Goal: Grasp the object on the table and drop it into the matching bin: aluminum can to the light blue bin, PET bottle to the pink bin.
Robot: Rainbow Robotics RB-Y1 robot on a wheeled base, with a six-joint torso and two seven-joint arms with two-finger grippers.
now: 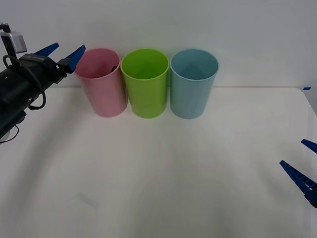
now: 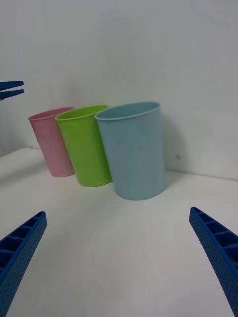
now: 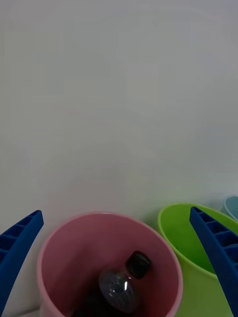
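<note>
PET bottle (image 3: pixel 121 282) inside the pink bin (image 1: pixel 103 84).
My left gripper (image 1: pixel 65 53) hovers empty, fingers wide, just above the bin's rim; my right gripper (image 1: pixel 302 166) waits wide open, well apart.

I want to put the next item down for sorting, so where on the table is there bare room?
The wide stretch of table in front of the pink bin, green bin and light blue bin is bare, up to the right gripper at its right edge. The back row is crowded: bins nearly touching, left gripper beside the pink one.
</note>
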